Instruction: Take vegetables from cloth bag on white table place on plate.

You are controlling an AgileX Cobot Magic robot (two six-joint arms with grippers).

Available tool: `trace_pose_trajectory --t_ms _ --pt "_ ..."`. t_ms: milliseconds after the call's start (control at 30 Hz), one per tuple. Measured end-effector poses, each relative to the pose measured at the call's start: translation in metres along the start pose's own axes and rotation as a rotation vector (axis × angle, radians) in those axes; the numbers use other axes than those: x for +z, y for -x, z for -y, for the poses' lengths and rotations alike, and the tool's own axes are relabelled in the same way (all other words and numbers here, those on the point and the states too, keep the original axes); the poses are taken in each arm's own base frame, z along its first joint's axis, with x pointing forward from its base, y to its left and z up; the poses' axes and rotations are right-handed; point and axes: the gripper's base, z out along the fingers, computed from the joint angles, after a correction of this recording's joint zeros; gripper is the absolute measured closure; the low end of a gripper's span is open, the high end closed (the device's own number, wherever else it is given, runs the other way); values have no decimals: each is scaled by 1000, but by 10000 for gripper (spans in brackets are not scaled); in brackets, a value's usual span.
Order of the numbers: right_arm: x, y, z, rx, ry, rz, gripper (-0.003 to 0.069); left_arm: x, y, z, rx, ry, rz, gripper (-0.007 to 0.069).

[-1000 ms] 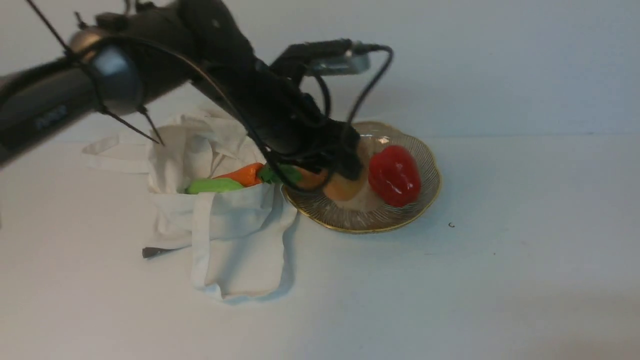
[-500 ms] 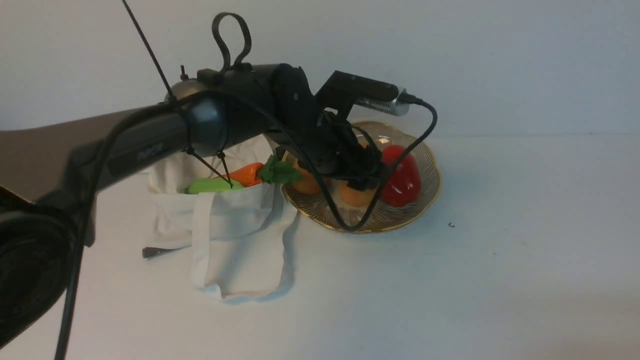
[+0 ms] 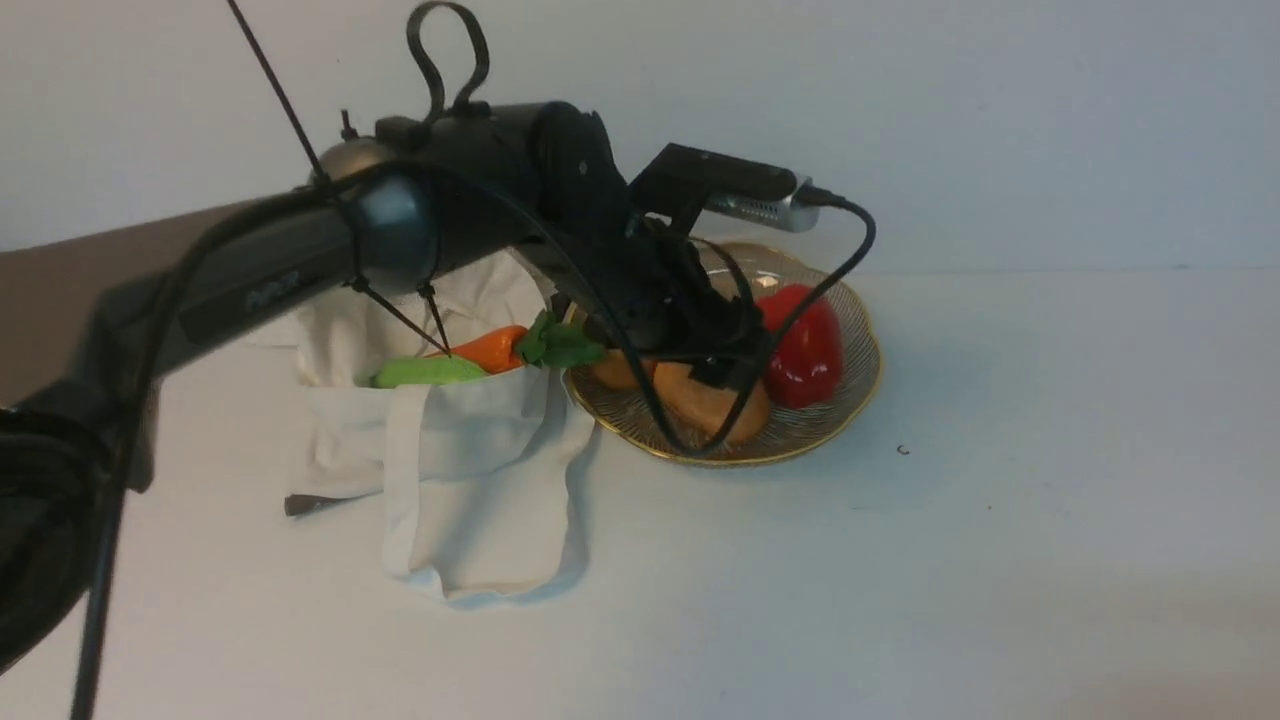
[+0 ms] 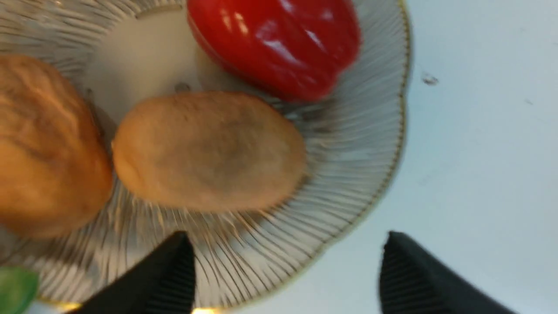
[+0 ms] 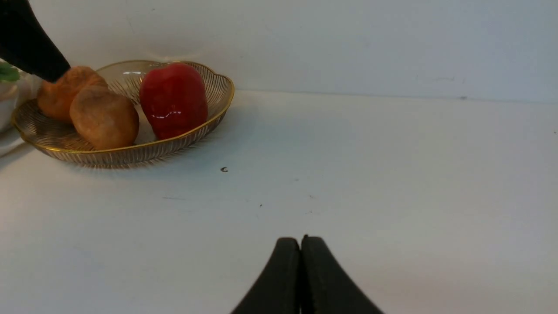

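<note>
The gold-rimmed glass plate holds two brown potatoes and a glossy red pepper. My left gripper hangs open just above the plate's near rim, with nothing between its fingers; the nearer potato lies free beyond them. An orange carrot and a green pod poke out of the mouth of the off-white cloth bag, left of the plate. My right gripper is shut and empty, low over the white table, right of the plate.
My left arm and its cables reach across above the bag and hide its back part. A small dark speck lies on the table right of the plate. A pale wall stands behind the table.
My left gripper has opened wider and come down toward the second potato. That potato has tipped over and now lies on its side in the plate. The arm has swung down and slightly rightward.
</note>
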Motion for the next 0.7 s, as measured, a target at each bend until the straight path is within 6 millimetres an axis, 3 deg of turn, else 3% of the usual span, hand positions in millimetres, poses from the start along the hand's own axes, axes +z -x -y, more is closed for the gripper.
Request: trace_pose_trajectory --t_ms 33,67,100,200,233,300,400,500,600,700 --pt "0 0 0 0 0 0 673 -20 5 5 25 -5 -2 260" --pt "0 0 0 0 0 0 673 -24 5 6 29 -7 -1 272" --pt "0 0 0 0 0 0 673 -55 10 13 75 -6 -9 396" --pt "0 0 0 0 0 0 673 -107 13 24 136 14 22 540" --pt "0 0 0 0 0 0 673 -133 11 28 165 33 28 589" --pt "0 0 0 0 0 0 673 -177 2 37 194 57 49 620" --pt "0 0 0 0 0 0 673 -211 -8 44 196 71 85 629" --pt "0 0 0 0 0 0 673 -253 -36 54 191 78 140 629" --pt "0 0 0 0 0 0 673 -269 -74 59 177 67 123 629" --pt "0 0 0 0 0 0 673 -265 -121 61 152 34 94 629"
